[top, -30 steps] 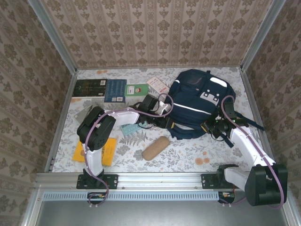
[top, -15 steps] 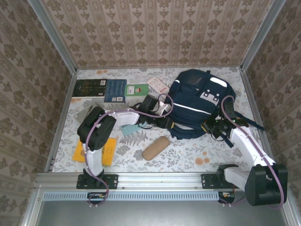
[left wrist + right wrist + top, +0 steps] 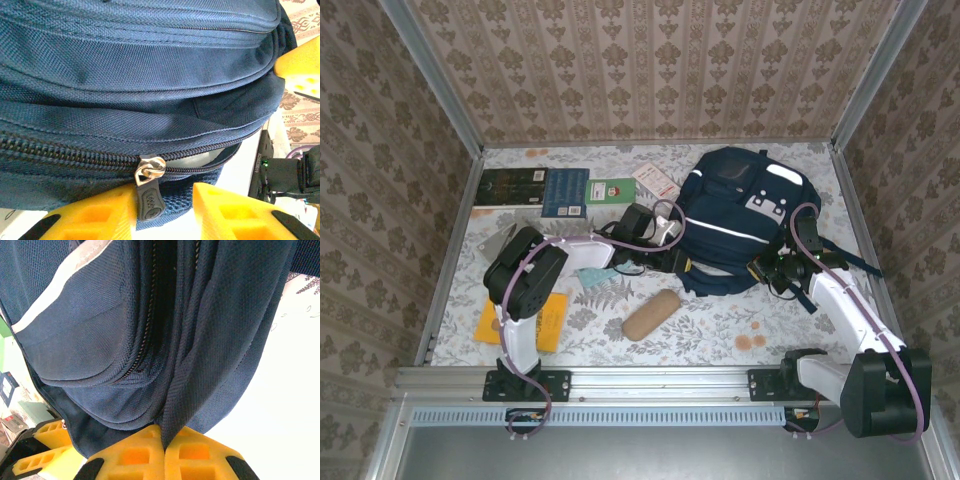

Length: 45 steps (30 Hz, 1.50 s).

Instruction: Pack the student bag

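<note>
**Left gripper** [image 3: 165,212]. Blocky yellow moulded fingers with recessed cells and black parts farther back. The jaws stand part-way apart with nothing clamped. The zipper pull [image 3: 148,197] hangs in the gap, against one finger and clear of the other.

**Right gripper** [image 3: 164,440]. Same yellow fingers, pressed together on a hanging fold of the bag's fabric at its near right corner.

**Handling note (judgement).** The step in hand appears to be opening the main compartment.
- Close squarely on the tab alone, not on the mesh behind it.
- Draw along the line of the teeth rather than away from the bag.
- Use the right-hand pinch as an anchor, since slack cloth will likely bunch ahead of the slider.

**Zipper.** A dark, rubbery tab on a bright metal slider [image 3: 149,169]. The black coil teeth [image 3: 60,150] are meshed on one side of the slider and parted on the other, where grey lining shows.

**Student bag** [image 3: 740,220]. Navy woven fabric with a ribbed weave, soft and slumping, with a white stripe and patches. It lies on the far right part of the floral-covered table [image 3: 720,325], between the two grippers.

**Awaiting packing.** Flat books [image 3: 535,188] lie at the far left. A rounded brown pouch [image 3: 651,314] lies nearer the bases.
</note>
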Tool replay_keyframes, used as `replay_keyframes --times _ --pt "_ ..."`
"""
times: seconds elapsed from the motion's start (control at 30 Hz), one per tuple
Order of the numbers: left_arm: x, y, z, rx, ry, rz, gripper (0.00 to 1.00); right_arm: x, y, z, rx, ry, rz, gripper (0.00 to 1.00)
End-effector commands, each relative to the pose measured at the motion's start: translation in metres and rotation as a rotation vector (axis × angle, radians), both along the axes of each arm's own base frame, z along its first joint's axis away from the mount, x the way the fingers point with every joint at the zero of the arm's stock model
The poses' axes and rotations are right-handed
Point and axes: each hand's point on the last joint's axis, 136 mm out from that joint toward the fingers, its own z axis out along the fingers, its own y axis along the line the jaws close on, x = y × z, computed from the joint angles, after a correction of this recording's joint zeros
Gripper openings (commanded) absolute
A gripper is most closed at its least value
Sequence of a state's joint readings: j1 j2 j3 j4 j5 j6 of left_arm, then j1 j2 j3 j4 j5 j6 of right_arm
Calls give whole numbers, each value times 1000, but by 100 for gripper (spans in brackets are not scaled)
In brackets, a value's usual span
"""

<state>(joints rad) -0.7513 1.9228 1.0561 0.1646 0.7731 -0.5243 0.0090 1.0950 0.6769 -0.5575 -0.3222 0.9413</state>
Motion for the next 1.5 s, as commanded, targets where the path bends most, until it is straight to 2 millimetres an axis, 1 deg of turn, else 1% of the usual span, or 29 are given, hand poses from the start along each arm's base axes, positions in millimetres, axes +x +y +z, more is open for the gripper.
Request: replay_keyframes --times 0.0,0.13,0.27,0.5,0.9,1.1,1.3,1.47 --pt "-6 6 -5 19 36 19 33 6 1 8 11 -49 1 0" --pt "-7 5 7 -15 29 25 31 6 1 8 13 -48 -2 0" --pt "-9 5 10 -27 39 27 30 7 1 8 15 -50 -3 0" --pt "-8 5 19 -60 37 37 30 6 1 8 13 -47 -4 0" --pt "2 5 30 -131 55 77 30 4 1 7 15 -47 -4 0" --pt "1 2 25 -138 77 78 30 3 1 6 17 -44 -6 0" --pt "-10 0 6 -66 88 46 31 4 1 6 16 -45 -6 0" --pt "-14 -1 -6 -33 99 45 33 5 1 6 17 -46 -5 0"
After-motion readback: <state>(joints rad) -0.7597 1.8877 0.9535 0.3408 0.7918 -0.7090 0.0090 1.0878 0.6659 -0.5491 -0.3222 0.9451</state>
